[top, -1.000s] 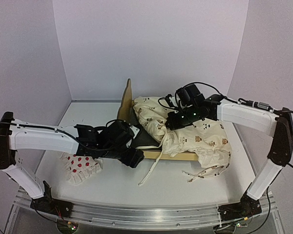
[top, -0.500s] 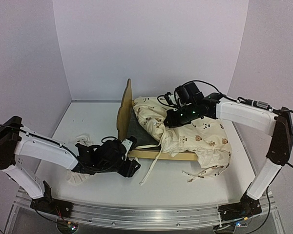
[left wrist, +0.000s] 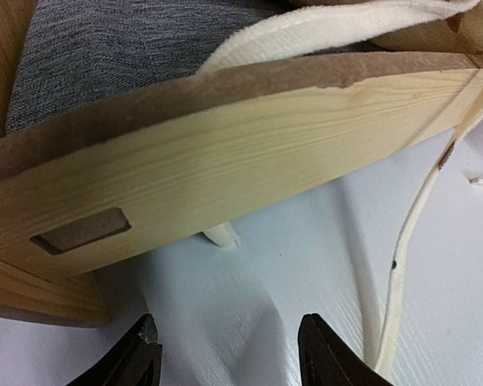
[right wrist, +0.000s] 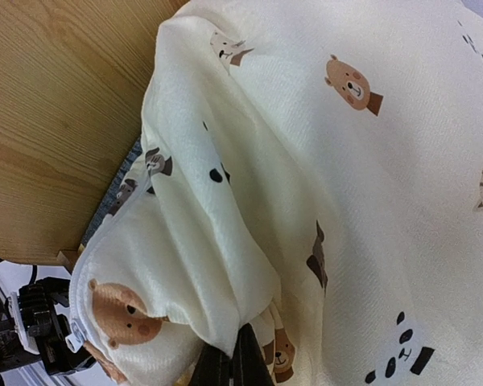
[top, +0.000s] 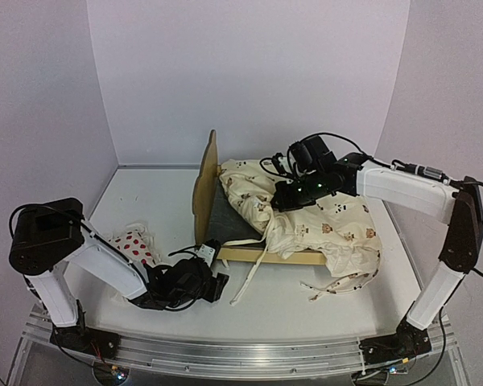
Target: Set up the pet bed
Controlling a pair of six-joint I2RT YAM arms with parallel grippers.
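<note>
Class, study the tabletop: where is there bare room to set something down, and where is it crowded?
Bare: the far-left table between the wall and the pet bed; the near strip between the left gripper and the loose ties. Crowded: the quilt heaped over the bed; the red-dotted pillow near-left.

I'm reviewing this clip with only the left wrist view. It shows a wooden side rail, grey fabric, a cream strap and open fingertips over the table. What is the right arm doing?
Observer: The right gripper is shut on a fold of the quilt, which lies bunched over the pet bed.
Operator: Is the pillow in the bed yet?
Observer: No. The pillow lies on the table, left of the bed and outside it.
</note>
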